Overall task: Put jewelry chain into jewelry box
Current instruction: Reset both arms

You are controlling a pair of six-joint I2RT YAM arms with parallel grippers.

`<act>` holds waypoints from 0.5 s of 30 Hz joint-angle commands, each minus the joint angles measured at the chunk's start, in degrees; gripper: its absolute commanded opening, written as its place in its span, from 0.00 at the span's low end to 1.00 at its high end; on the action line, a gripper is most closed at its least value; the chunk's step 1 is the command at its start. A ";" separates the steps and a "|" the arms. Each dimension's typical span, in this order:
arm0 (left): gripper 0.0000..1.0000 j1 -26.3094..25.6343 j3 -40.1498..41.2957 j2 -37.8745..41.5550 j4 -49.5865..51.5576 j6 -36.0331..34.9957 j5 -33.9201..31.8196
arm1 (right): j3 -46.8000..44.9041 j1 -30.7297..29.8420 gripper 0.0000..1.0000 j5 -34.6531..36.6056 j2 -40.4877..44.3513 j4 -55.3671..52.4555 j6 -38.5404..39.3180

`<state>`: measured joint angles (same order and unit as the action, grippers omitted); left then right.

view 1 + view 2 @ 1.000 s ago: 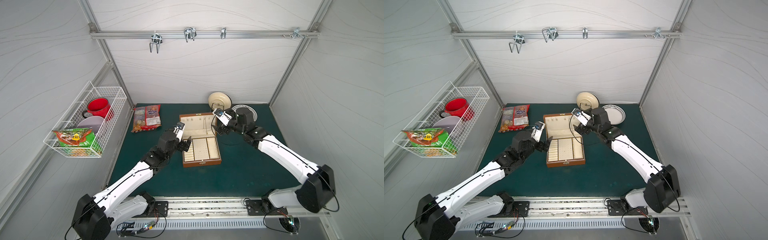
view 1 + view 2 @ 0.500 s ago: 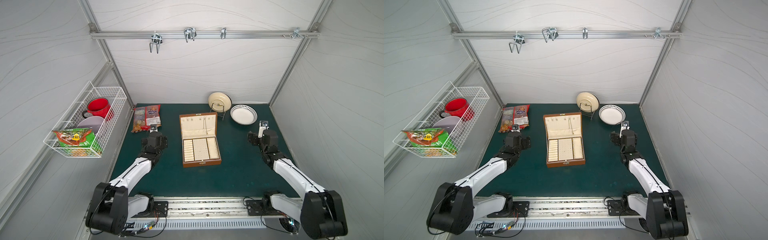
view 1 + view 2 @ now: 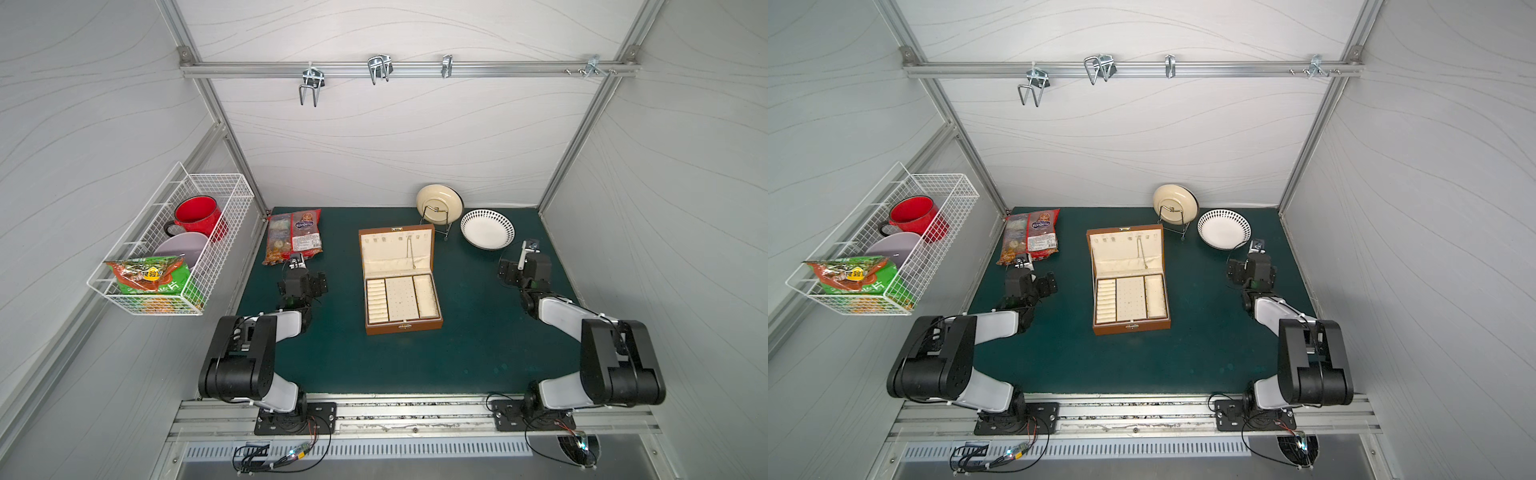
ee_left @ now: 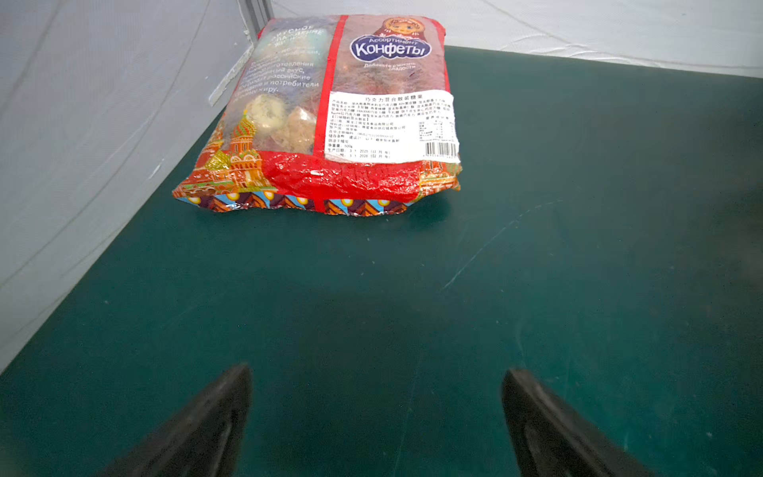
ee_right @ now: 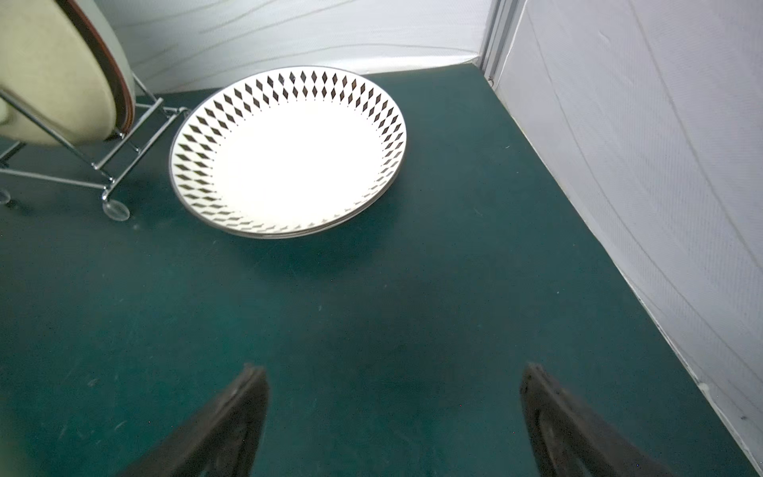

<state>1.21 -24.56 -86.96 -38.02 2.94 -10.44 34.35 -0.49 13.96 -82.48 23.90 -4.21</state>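
Note:
The brown jewelry box stands open in the middle of the green mat, its lid tilted back. The thin jewelry chain hangs from a hook in the cream lid, its lower end near the lid's pocket. My left gripper is far to the box's left, open and empty, facing a candy bag. My right gripper is far to the box's right, open and empty over bare mat. Neither wrist view shows the box or the chain.
A red candy bag lies at the back left. A patterned white bowl and a cream plate on a wire stand sit at the back right. A wire basket hangs on the left wall.
Both arms have pulled away from the jewelry box to the two sides and folded back low. The chain stays hanging in the lid. Both grippers stay open.

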 commanded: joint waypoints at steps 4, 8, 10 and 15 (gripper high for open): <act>1.00 0.46 1.00 -2.20 -11.45 -2.65 6.87 | -7.55 0.73 0.99 -9.10 -5.46 17.01 0.82; 1.00 0.46 0.78 -1.78 -10.46 -2.57 6.93 | -9.52 -1.60 0.99 -8.14 -6.32 21.14 3.54; 1.00 0.46 0.80 -1.93 -10.53 -2.58 6.90 | -9.14 -1.50 0.99 -9.04 -6.52 20.70 3.47; 1.00 0.39 0.75 -1.89 -10.50 -2.59 6.75 | -8.77 -0.56 0.99 -10.96 -6.56 19.79 2.99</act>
<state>1.45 -22.37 -88.88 -45.10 1.02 -4.34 25.04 -1.37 4.69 -89.19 41.04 -1.65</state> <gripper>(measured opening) 0.998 0.991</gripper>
